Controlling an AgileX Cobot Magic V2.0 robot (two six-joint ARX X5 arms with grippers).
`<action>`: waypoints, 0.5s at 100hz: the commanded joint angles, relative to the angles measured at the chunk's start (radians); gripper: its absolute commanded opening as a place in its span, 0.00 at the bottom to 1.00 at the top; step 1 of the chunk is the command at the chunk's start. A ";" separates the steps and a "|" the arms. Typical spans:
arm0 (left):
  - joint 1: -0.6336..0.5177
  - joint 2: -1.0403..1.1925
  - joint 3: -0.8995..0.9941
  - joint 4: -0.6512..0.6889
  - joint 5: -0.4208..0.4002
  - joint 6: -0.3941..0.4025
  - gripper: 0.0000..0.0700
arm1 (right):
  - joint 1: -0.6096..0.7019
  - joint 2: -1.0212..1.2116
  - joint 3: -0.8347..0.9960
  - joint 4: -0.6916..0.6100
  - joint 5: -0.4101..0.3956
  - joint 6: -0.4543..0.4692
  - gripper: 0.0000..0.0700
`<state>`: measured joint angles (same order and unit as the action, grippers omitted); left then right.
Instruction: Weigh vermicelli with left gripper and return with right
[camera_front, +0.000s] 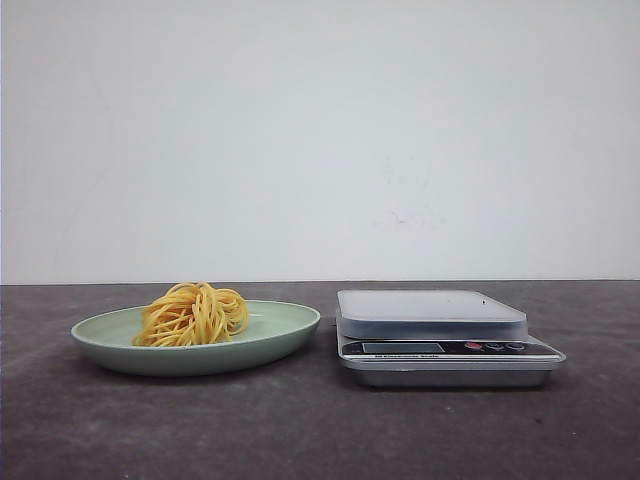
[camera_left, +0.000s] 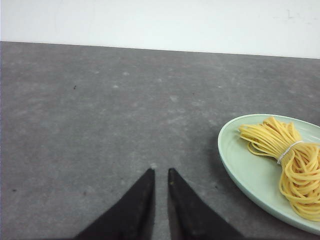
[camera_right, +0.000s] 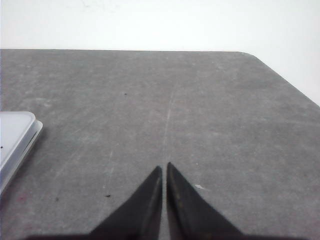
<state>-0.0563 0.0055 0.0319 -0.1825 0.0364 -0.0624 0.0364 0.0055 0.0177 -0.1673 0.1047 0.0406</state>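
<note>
A pale green plate (camera_front: 290, 335) is set on the dark grey table (camera_front: 300, 430), on the robot's left side in the front view. A coiled bundle of yellow vermicelli (camera_front: 193, 314) is held in it, lying at about the plate's middle. In the left wrist view the strands are seen to be bound by a thin white band (camera_left: 288, 152), and the bundle rests wholly inside the plate's rim.

Just beside the plate, on the robot's right, a silver kitchen scale (camera_front: 440, 340) is placed; the two are close but apart. Nothing is carried on its flat platform. A dark display window and small red and dark buttons are seen on its front panel, with a line of print below the display that is too small to be read.

Neither arm is shown in the front view. The left gripper (camera_left: 160, 172) is seen only from its own wrist camera, low over bare table, with the plate near it to one side; its two black fingers are drawn nearly together, a narrow slit left between the tips, and nothing is held. The right gripper (camera_right: 164, 167) is likewise posed low over bare table, a corner of the scale lying well to one side; its fingers are almost touching and nothing is gripped.
</note>
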 joint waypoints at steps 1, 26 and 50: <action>0.001 0.000 -0.018 -0.005 0.009 0.014 0.00 | 0.000 -0.002 -0.005 0.010 0.000 -0.008 0.01; 0.001 0.000 -0.018 -0.005 0.009 0.014 0.00 | 0.000 -0.002 -0.005 0.011 -0.001 0.003 0.01; 0.001 0.000 -0.018 -0.004 0.008 0.028 0.00 | 0.000 -0.002 -0.005 0.018 0.000 0.011 0.01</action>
<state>-0.0563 0.0055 0.0319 -0.1825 0.0368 -0.0593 0.0364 0.0055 0.0177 -0.1665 0.1047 0.0437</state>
